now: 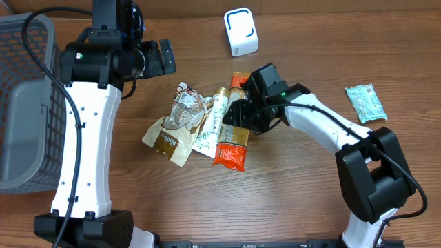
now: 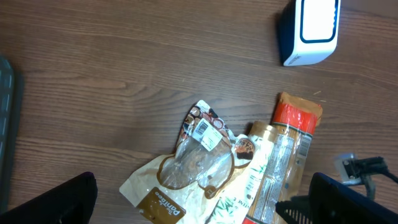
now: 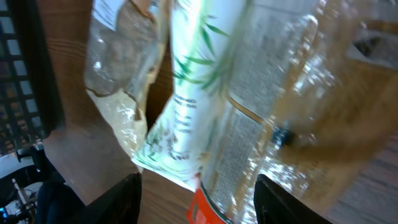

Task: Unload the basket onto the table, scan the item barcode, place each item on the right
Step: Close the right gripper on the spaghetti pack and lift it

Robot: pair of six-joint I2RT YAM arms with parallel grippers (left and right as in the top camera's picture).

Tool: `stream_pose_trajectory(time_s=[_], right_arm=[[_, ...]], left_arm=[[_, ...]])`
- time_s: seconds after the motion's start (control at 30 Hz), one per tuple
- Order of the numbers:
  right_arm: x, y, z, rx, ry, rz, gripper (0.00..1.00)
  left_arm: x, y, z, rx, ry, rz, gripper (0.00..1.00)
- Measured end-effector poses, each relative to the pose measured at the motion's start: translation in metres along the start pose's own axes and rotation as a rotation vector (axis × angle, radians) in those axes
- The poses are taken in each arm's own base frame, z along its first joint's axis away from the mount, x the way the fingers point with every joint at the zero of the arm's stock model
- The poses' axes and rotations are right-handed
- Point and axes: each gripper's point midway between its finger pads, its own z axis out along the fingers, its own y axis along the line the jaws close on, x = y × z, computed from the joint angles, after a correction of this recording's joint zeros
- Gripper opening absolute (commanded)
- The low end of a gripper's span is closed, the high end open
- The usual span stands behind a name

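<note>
Centre is blocked by the packet pile (image 1: 196, 131), with the right arm (image 1: 324, 118) reaching in over its right edge; grey basket (image 1: 21, 103) and left arm (image 1: 88, 138) wall off the left side. Bare table (image 1: 275, 200) is open near-centre between both arms, far between pile and white scanner (image 1: 240, 31), and right, up to the green packet (image 1: 364, 103).

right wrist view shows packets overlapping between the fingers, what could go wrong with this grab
Two likely risks. The right gripper straddles both the orange packet and the bamboo-print packet lying against it, so it may pinch or drag both. The glossy film could slip or crumple, leaving the barcode hard to present to the scanner.
</note>
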Motion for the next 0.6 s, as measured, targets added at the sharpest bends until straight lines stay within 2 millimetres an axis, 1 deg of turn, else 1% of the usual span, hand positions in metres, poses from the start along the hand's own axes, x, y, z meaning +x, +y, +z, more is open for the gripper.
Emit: stream_pose_trajectory(time_s=[0.1,0.17,0.27,0.43,0.53,0.6], right_arm=[[0.002,0.004,0.003,0.008,0.000,-0.014,0.58],[0.007,0.007,0.008,0.020,0.008,-0.028,0.59],[0.020,0.015,0.019,0.029,0.037,-0.036,0.59],[0.044,0.021,0.040,0.047,0.101,-0.046,0.59],[0.053,0.021,0.044,0.059,0.129,-0.041,0.58],[0.057,0.017,0.043,0.081,0.140,-0.028,0.58]], left_arm=[[0.000,0.000,0.000,0.000,0.000,0.000,0.99],[0.000,0.000,0.000,0.000,0.000,0.000,1.00],[0.000,0.000,0.000,0.000,0.000,0.000,1.00],[0.000,0.000,0.000,0.000,0.000,0.000,1.00],[0.000,0.000,0.000,0.000,0.000,0.000,1.00],[0.000,0.000,0.000,0.000,0.000,0.000,1.00]])
